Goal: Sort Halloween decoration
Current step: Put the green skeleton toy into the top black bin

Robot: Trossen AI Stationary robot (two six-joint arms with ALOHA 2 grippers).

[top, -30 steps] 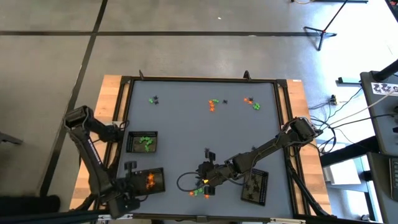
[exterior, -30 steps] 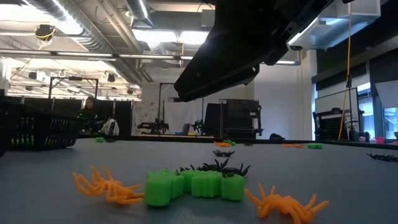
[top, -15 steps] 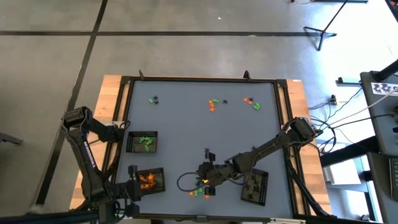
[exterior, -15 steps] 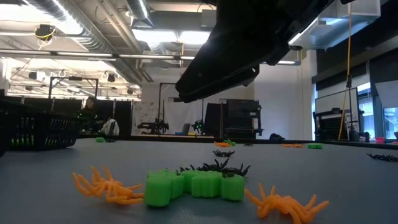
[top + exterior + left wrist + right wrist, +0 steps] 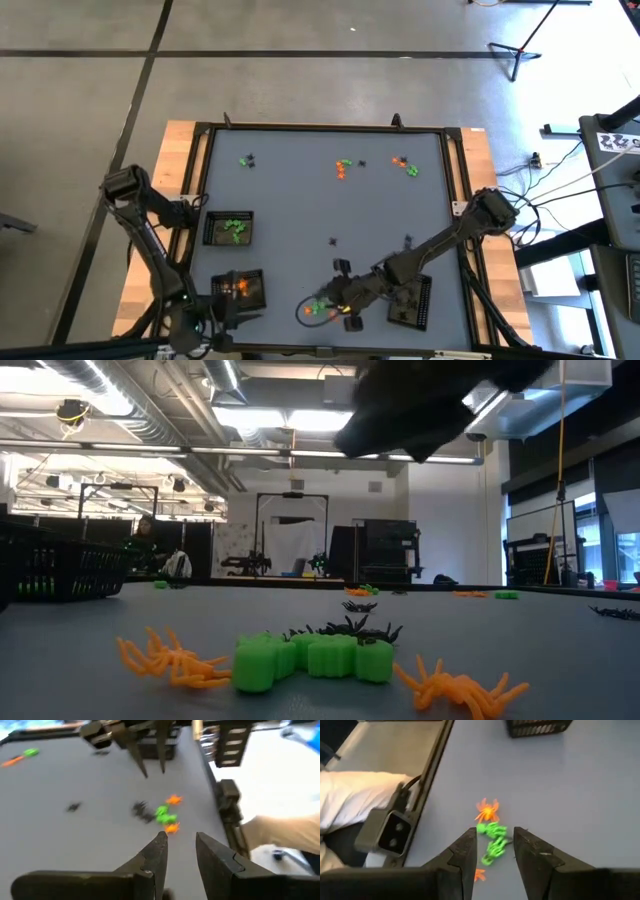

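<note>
A small heap of Halloween decoration [image 5: 320, 308] lies near the table's near edge: green pieces [image 5: 310, 658], orange spiders [image 5: 170, 662] and black spiders [image 5: 345, 628]. My right gripper [image 5: 493, 832] hovers open above the heap, with a green piece [image 5: 492, 842] showing between its fingers. In the low view it [image 5: 420, 405] is well clear of the table. My left gripper [image 5: 180, 837] is open and holds nothing. It stands beside the tray of orange pieces [image 5: 240, 288] at the near left and faces the heap [image 5: 167, 815].
A tray of green pieces [image 5: 230, 228] stands at the left and a tray of black ones [image 5: 410, 300] at the near right. More trinkets lie at the far side [image 5: 247, 160], [image 5: 343, 168], [image 5: 405, 165]. Single black spiders [image 5: 333, 241] lie mid-table.
My right gripper has moved toward the table's near edge, over the heap, and has risen in the low view. My left gripper has drawn back from the orange tray toward the near edge and tipped up from pointing down to a clear slant.
</note>
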